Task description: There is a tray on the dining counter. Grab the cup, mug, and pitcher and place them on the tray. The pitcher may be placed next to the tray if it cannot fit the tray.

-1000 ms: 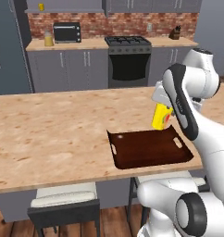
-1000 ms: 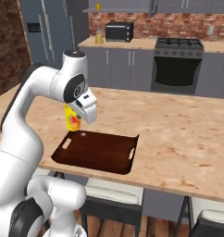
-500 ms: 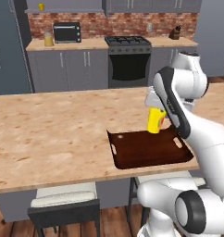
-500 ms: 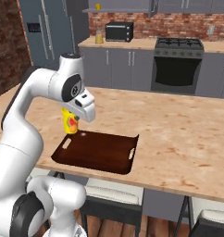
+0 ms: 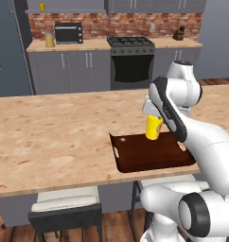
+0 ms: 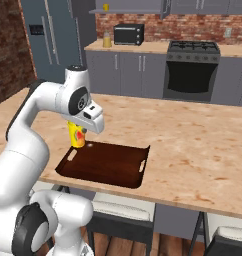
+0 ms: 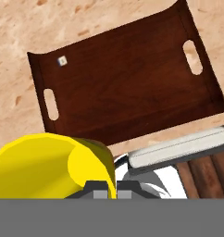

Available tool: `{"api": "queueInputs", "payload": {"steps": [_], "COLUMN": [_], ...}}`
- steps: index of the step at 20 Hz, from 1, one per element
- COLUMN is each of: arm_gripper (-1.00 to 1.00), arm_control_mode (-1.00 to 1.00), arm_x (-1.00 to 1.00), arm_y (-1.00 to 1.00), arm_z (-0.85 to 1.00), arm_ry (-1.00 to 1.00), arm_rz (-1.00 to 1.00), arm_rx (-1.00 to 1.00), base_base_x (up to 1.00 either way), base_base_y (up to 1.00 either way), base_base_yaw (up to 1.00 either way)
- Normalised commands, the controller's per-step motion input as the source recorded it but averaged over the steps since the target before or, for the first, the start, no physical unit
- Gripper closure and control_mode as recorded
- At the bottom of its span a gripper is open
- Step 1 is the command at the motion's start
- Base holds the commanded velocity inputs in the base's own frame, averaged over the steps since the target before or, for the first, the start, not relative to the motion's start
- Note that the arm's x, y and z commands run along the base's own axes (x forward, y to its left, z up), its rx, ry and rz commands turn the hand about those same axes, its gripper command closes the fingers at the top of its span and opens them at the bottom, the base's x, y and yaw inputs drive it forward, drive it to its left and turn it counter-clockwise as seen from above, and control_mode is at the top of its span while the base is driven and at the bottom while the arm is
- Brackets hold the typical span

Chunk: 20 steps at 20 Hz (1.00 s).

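Over the near edge of the dining counter (image 5: 55, 137), the cup (image 5: 154, 127) is held upright by the pincer (image 5: 152, 116), whose fingers are clamped together on its rim from above. The yellow tumbler is seen at one end of the tray (image 5: 152, 152), its base well above the dark brown surface; it is not touching the tray. From the right base view, the cup (image 6: 76, 134) is shown with its red-orange fruit picture facing forward, tucked beneath the white hand, just by the cut-out handle at the tray's (image 6: 108, 162) end. Through the hand view, the yellow rim of the cup (image 7: 49, 162) is seen close up against the pincer (image 7: 107, 187), and the tray (image 7: 127, 78) is spread out beyond it, both handle slots visible, with a small pale speck on its wood. Far behind, against the red brick wall, a black microwave (image 5: 68, 33) and a dark stove (image 5: 131, 61) are set on the grey-cabinet side. Beneath the counter edge, a pale-seated stool (image 5: 64, 208) is tucked in.
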Motion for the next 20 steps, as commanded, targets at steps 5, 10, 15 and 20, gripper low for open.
{"api": "queueInputs", "payload": {"steps": [5,10,15,20], "arm_gripper": [1.0,1.0,1.0,1.0], "arm_control_mode": [-1.0,-1.0,-1.0,-1.0], "arm_x": [0.37,0.39,0.35,0.34], "arm_y": [0.0,0.0,0.0,0.0], "arm_z": [-0.23,-0.25,-0.2,-0.24], "arm_ry": [0.01,0.01,0.01,0.01], "arm_rz": [0.07,0.06,0.06,0.06], "arm_rx": [0.0,0.0,0.0,0.0], "base_base_x": [0.0,0.0,0.0,0.0], "base_base_y": [0.0,0.0,0.0,0.0], "base_base_yaw": [0.0,0.0,0.0,0.0]}}
